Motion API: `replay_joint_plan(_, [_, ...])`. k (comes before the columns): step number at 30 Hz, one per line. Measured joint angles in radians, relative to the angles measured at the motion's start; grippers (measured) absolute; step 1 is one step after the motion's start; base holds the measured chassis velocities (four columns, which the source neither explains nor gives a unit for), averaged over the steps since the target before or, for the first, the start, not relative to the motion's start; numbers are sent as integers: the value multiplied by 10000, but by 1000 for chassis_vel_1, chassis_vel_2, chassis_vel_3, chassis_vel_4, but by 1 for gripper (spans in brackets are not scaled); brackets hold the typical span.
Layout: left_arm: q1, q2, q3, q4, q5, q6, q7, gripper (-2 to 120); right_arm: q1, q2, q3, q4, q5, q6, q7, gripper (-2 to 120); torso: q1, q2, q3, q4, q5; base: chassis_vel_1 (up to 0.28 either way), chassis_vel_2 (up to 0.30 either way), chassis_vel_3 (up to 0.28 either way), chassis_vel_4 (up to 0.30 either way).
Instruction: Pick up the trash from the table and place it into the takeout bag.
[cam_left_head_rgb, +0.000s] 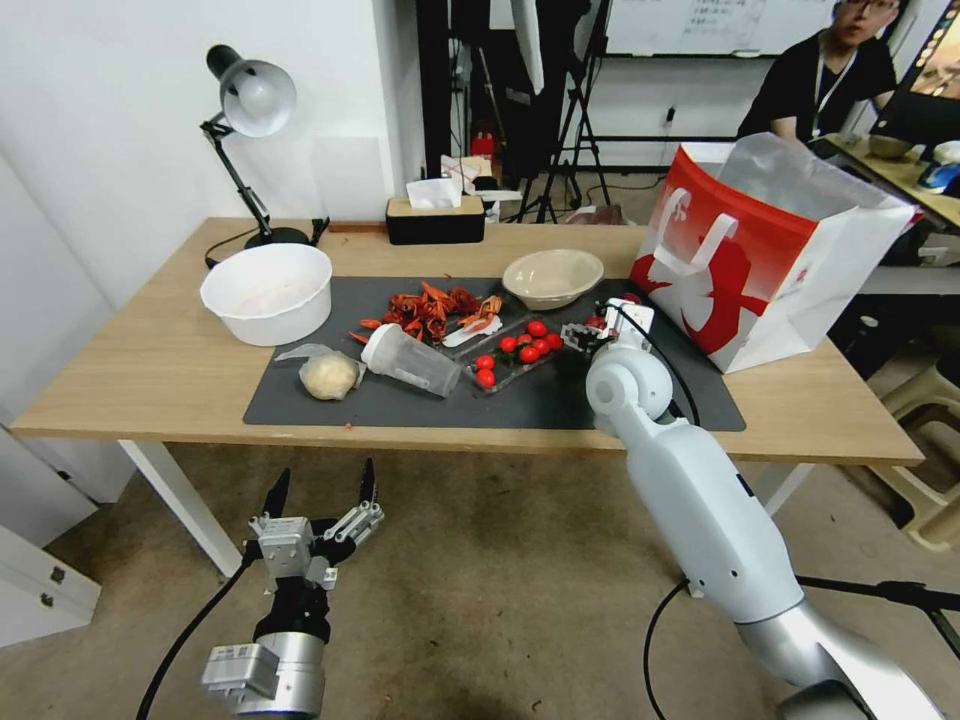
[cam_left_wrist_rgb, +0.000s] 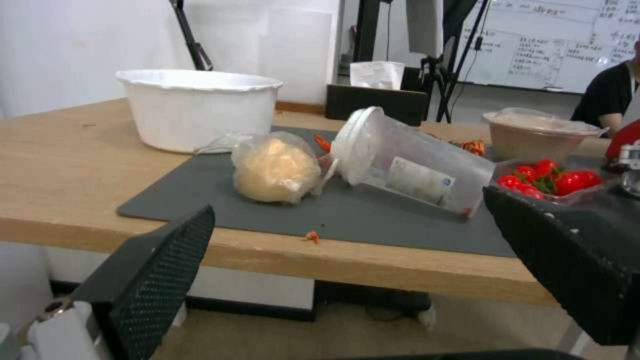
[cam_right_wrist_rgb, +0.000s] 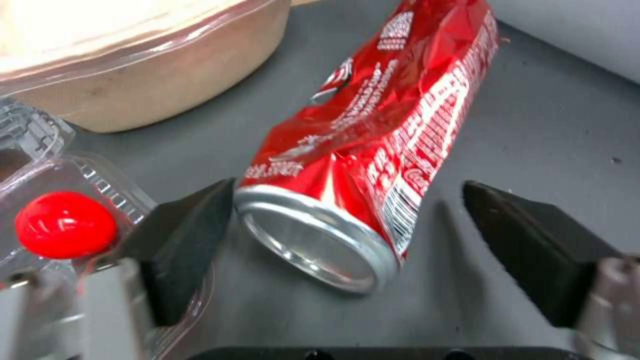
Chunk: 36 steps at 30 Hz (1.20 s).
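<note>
The white right arm is stretched forward over the long light-wood table (cam_left_head_rgb: 150, 370), its right gripper (cam_right_wrist_rgb: 347, 235) spread wide around the crushed red soda can (cam_right_wrist_rgb: 380, 130), lying on the dark grey mat (cam_left_head_rgb: 560, 400), one finger touching its rim. The left gripper (cam_left_head_rgb: 322, 490) is held open below the table edge.

Soda can (cam_right_wrist_rgb: 373, 150): we see its far end cut off by the frame edge.
Beige bowl (cam_right_wrist_rgb: 133, 65): we see only part.
</note>
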Motion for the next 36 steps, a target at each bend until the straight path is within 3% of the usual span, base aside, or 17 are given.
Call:
replay_joint_plan(2, [11,0,8,-1,1,-5,-2,100,-39,0,29,33,36,0,10,83,0,0,0,1,-1,0,0,0,0])
replay_joint_plan(5, [61,0,44,-17,25,-42,-28,100,-180,-33,113,113,44,33,6,65,1,0,0,1,0,0,0,0,0])
replay_joint_plan(11, [97,0,87,-75,72,-73,-34,100,-340,-173,210,303,-10,130,-149,51,0,0,0,1,1,0,0,0,0])
replay_joint_plan(17, [116,0,124,-93,123,-96,-35,100,-706,-457,263,1056,-285,203,-332,51,1,0,0,3,1,0,0,0,0])
replay_joint_plan(19, [138,0,160,-139,174,-122,-32,100,-1192,-871,315,2090,-389,205,-496,51,1,1,0,-1,3,0,0,0,0])
replay_joint_plan(21, [146,0,166,-152,182,-123,-30,100,-1306,-976,356,2361,-391,195,-558,51,0,0,0,2,2,0,0,0,0])
replay_joint_plan(23, [167,0,176,-201,195,-129,-25,100,-1860,-1483,639,3594,-412,108,-1017,51,1,1,-1,-3,2,0,0,0,0])
replay_joint_plan(25, [169,0,175,-208,196,-131,-25,100,-1930,-1567,680,3758,-432,104,-1114,51,0,2,0,-2,3,0,0,0,0])
replay_joint_plan(27, [182,0,177,-247,214,-133,-47,100,-2192,-2169,1015,4811,-617,103,-1824,51,-1,2,0,-1,5,0,0,0,0])
replay_joint_plan(36, [194,-1,174,-313,230,-133,-75,100,-1819,-2770,1357,5462,-471,174,-2065,51,-1,3,-2,1,-1,0,0,0,0])
